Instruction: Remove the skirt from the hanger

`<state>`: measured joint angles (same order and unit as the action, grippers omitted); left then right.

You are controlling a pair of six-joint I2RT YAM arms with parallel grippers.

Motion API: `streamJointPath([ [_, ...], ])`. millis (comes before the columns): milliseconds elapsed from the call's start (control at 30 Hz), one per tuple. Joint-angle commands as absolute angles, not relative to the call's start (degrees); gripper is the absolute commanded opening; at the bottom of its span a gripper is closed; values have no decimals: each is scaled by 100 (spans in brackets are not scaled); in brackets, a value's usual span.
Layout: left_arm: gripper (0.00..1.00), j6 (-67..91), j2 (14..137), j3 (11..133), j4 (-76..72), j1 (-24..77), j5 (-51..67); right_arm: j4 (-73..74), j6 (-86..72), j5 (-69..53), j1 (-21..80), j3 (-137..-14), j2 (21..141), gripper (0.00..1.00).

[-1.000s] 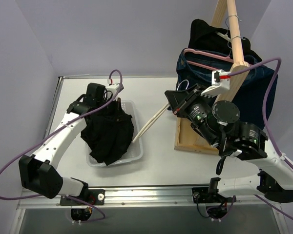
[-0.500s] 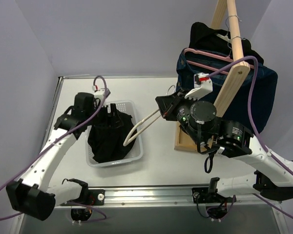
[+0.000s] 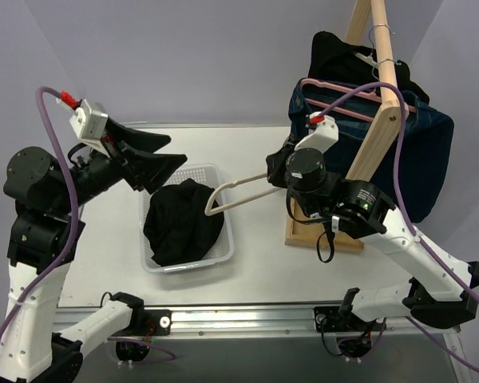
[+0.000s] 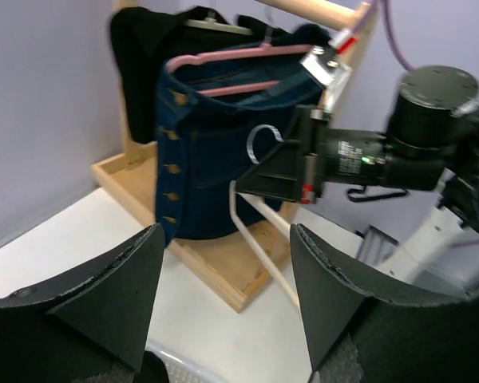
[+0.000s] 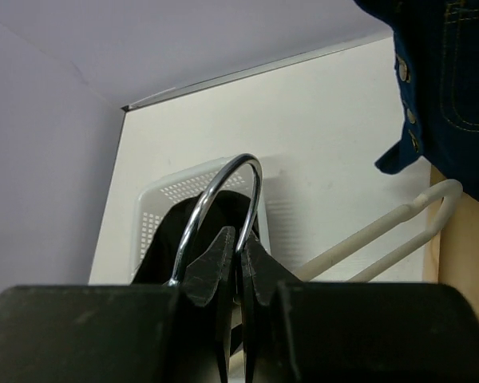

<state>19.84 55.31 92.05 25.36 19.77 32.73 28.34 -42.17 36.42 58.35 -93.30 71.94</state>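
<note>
We see the black pleated fabric skirt (image 3: 182, 225) bunched inside the white perforated plastic basket (image 3: 226, 243) on the white table (image 3: 263, 263), off the pale cream plastic hanger (image 3: 238, 191). The left gripper (image 3: 177, 151) hangs raised above the basket's far left corner, well clear of the skirt. Its 2 black fingers (image 4: 104, 295) are spread apart with nothing between them. The right gripper (image 3: 275, 172) is closed tight on the hanger's metal wire hook (image 5: 223, 195). The hanger's bare triangular body slants from it toward the basket. Its looped end sits over the basket at the skirt's right edge, and we cannot tell whether the 2 touch. Behind the right arm stands the wooden A-frame rack (image 3: 389, 72), carrying a blue denim garment (image 3: 423, 159) on a pink hanger (image 4: 231, 56) and a black top (image 3: 335, 52).
</note>
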Motion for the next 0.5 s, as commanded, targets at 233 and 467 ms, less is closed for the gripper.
streamJointPath([
  [233, 70, 1820, 6117, 9264, 2592, 2013, 5906, 3093, -4157, 3577, 5590, -9764, 7541, 0],
  [467, 71, 1477, 6109, 9114, 2909, 2250, 6240, 3243, -4113, 3525, 5546, -10125, 7752, 0],
])
